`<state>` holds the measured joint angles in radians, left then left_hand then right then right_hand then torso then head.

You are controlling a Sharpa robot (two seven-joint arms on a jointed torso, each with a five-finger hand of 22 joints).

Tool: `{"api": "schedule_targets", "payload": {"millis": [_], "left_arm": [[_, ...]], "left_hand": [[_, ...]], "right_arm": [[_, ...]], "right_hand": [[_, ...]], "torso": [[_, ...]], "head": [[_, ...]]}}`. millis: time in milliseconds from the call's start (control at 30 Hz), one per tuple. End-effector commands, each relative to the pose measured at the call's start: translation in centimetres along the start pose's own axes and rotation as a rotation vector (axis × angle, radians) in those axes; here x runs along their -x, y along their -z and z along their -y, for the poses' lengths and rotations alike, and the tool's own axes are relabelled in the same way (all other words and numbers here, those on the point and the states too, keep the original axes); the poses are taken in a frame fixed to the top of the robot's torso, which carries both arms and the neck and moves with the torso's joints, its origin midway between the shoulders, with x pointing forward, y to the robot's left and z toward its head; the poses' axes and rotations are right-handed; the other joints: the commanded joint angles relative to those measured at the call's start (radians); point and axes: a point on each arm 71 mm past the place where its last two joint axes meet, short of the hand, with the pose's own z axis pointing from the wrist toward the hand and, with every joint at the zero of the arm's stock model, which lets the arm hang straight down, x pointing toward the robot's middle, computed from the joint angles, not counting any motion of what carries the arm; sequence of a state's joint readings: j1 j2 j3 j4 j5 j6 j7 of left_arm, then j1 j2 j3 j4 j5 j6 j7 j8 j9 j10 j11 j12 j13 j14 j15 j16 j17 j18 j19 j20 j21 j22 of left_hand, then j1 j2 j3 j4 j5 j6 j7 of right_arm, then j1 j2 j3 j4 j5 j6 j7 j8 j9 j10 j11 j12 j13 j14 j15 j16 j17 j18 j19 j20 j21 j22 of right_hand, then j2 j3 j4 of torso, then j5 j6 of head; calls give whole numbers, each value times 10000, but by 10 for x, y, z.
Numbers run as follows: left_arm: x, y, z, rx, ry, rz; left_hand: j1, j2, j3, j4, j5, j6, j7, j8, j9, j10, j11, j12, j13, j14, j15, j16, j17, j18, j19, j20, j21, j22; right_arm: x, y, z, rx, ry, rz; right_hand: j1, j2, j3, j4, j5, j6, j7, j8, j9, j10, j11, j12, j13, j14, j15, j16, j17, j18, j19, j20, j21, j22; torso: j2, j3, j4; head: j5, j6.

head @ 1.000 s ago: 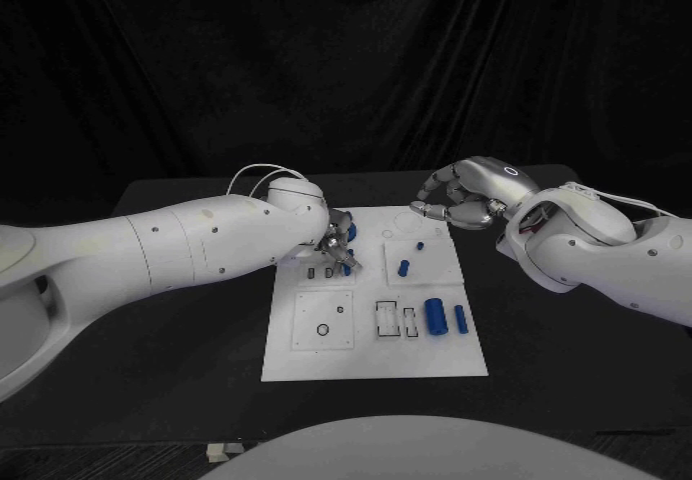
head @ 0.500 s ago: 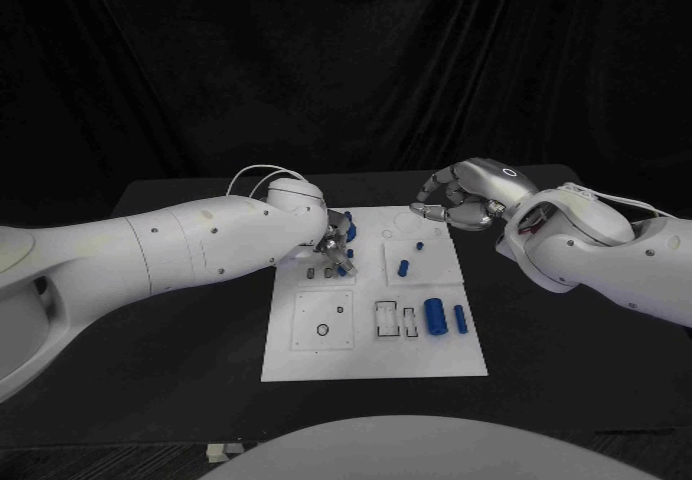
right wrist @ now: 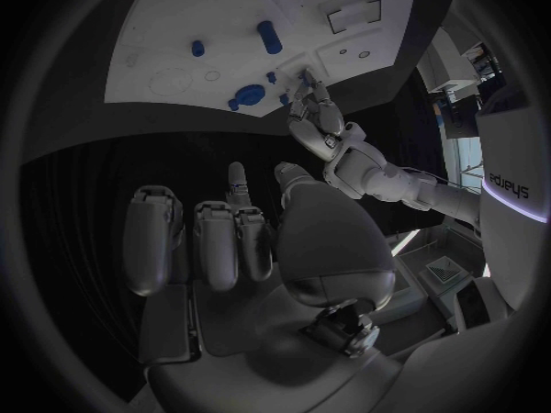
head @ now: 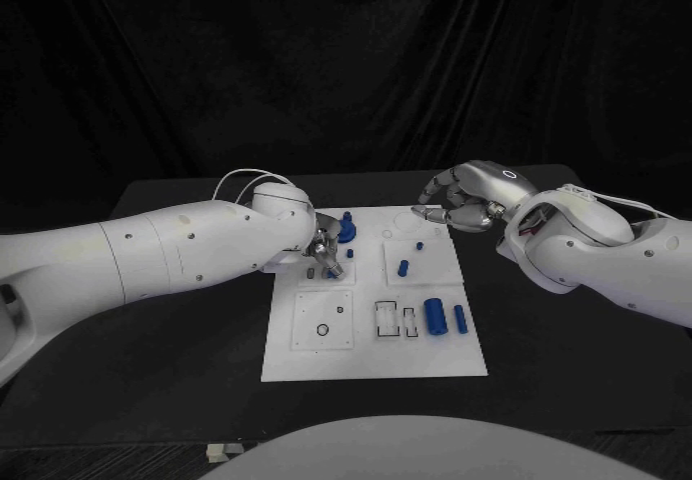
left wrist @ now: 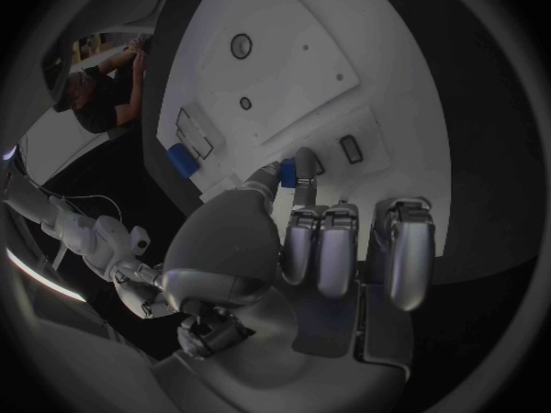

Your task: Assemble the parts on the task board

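The white task board (head: pixel 375 350) lies mid-table. My left hand (head: pixel 329 246) hovers over its far left quarter and pinches a small blue part (left wrist: pixel 287 172) between the thumb and a finger; the head view shows that part (head: pixel 351 254) at the fingertips. A taller blue part (head: pixel 346 222) stands just beyond the hand. My right hand (head: pixel 462 205) hangs at the board's far right corner with its fingers curled in and nothing visible in them (right wrist: pixel 247 220). Loose blue parts lie at the board's right: two small ones (head: pixel 407 267) (head: pixel 420 244) and two cylinders (head: pixel 434 316) (head: pixel 462 319).
Rectangular slots (head: pixel 387 318) and a square plate with round holes (head: pixel 325 322) sit in the board's near half. Black table (head: pixel 173 350) surrounds the board on all sides. In the right wrist view, the left hand (right wrist: pixel 321 124) sits over the board (right wrist: pixel 207 9).
My left hand has drawn slightly back toward the board's left, carrying the small blue part toward me. The tall blue part now stands uncovered. The right hand has stayed put.
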<state>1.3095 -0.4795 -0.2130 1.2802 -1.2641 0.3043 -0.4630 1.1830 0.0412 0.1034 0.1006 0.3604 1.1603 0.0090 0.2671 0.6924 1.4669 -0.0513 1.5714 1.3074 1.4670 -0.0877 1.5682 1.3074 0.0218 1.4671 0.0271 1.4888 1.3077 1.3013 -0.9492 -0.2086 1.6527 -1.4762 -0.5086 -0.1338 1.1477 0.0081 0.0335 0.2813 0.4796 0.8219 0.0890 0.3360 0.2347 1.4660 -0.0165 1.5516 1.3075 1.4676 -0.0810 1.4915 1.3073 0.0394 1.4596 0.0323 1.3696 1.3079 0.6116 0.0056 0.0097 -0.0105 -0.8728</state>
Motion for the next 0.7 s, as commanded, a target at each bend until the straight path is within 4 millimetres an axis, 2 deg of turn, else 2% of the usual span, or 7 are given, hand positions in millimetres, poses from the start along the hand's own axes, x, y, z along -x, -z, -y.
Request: {"api": "schedule_targets", "payload": {"millis": [33,267,433,700], "left_arm": [[5,6,-2,-74,204,505],[8,19,-14,84,689,802],[6,25,-26,243,2268,283],[5,29,-40,462,3123,340]], "left_hand": [[-43,-95,185,-58,77,15,-43,-48,20,1038,-34,-6,2634,1038,-74,26,2634,126,33,-72,-60,1636],[-291,-195,402,18,36,100,-45,-81,91,1038,-32,-6,2634,1038,-71,26,2634,125,42,-69,-70,1644],[-415,-237,559,59,165,110,-37,-127,127,1038,-54,-6,2634,1038,-87,26,2634,123,56,-81,-67,1660],[-495,-272,714,70,248,155,-49,-145,175,1038,-72,-6,2634,1038,-109,26,2634,104,118,-98,-21,1719]], "right_arm": [[-2,0,2,-224,15,-141],[-4,-1,3,-272,22,-237],[-5,-1,2,-276,25,-292],[-6,-1,3,-306,34,-356]], "right_hand": [[87,-13,55,12,49,75,-14,48,-9,855,78,-68,2310,688,73,-68,800,83,303,34,-34,1997],[155,15,86,15,49,91,-11,55,-14,764,83,-191,2157,679,78,-86,765,94,285,40,-80,1983],[208,19,103,13,49,100,-8,58,-19,749,88,-211,2134,672,81,-103,732,97,278,44,-97,1977],[277,20,124,5,60,111,-7,61,-25,744,85,-219,2125,670,83,-108,726,99,275,47,-105,1975]], "torso": [[-8,2,4],[-18,5,2],[-11,5,8],[-14,6,10]], "head": [[33,2],[127,2],[129,2],[139,2]]}}
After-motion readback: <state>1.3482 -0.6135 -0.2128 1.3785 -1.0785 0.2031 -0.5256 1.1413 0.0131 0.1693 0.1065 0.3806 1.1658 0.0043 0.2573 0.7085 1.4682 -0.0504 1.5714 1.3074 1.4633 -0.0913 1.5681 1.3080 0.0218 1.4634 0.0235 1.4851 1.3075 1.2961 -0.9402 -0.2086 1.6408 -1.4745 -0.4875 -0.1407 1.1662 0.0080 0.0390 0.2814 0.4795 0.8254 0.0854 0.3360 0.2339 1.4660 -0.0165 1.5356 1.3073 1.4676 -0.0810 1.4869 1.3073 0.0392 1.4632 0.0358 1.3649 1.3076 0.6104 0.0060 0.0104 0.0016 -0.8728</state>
